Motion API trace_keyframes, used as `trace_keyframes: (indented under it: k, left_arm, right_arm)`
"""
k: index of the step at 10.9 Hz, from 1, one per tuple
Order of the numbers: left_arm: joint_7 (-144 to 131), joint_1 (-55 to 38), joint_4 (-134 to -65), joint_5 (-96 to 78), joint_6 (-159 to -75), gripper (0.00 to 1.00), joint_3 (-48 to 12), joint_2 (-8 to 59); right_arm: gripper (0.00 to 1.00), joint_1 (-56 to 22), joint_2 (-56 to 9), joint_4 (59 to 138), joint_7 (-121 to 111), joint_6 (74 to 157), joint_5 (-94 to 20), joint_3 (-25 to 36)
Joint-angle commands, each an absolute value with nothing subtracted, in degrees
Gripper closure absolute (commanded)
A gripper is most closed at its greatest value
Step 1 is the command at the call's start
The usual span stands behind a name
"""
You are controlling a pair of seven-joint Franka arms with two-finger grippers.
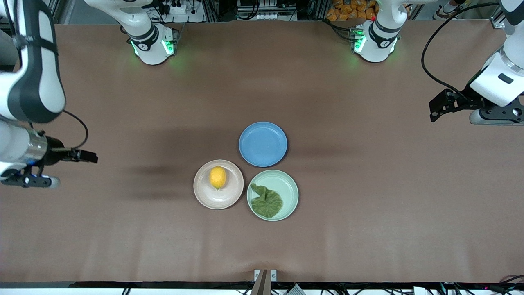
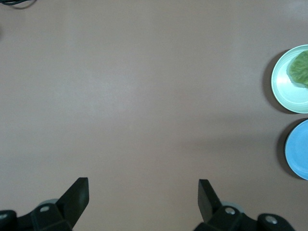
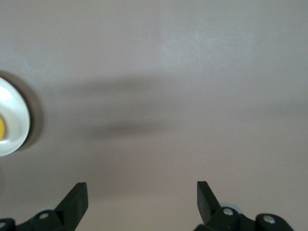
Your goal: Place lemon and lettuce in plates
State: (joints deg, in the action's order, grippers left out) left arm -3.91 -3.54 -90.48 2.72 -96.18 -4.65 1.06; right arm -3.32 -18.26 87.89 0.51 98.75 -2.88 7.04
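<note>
The yellow lemon [image 1: 217, 177] lies in the pale pink-beige plate [image 1: 204, 197]. The dark green lettuce [image 1: 267, 201] lies in the pale mint green plate [image 1: 287, 184] beside it. My left gripper [image 1: 434, 110] is open and empty, up over bare table at the left arm's end. Its wrist view shows its open gripper [image 2: 143, 192], the mint plate [image 2: 284, 91] and the lettuce [image 2: 299, 70]. My right gripper [image 1: 91, 157] is open and empty over bare table at the right arm's end. Its wrist view shows its open gripper [image 3: 142, 192], the pink plate [image 3: 14, 120] and a sliver of lemon [image 3: 2, 129].
An empty blue plate [image 1: 263, 144] sits just farther from the front camera than the two other plates, touching distance from both; it also shows in the left wrist view [image 2: 298, 150]. The brown table [image 1: 368, 205] spreads wide around the three plates.
</note>
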Motion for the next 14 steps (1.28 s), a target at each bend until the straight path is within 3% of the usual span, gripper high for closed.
trace_keyframes:
  k: [1,9,14]
  left_arm:
    - [-2.72,-4.04,-90.18,1.41,-95.27,0.00,-3.96,0.79]
    - [-2.81,-4.13,-89.47,1.49,-95.10,0.00,-3.96,0.97]
    - [-2.73,-3.96,-89.39,1.49,-95.10,0.00,-3.96,0.97]
  right_arm:
    - [0.00,-2.20,-9.68,92.11,0.26,94.59,-1.67,5.45]
    - [0.00,-1.58,1.04,91.15,0.18,89.21,-1.32,5.80]
    - [0.00,-2.20,1.23,90.18,0.09,87.28,0.18,5.89]
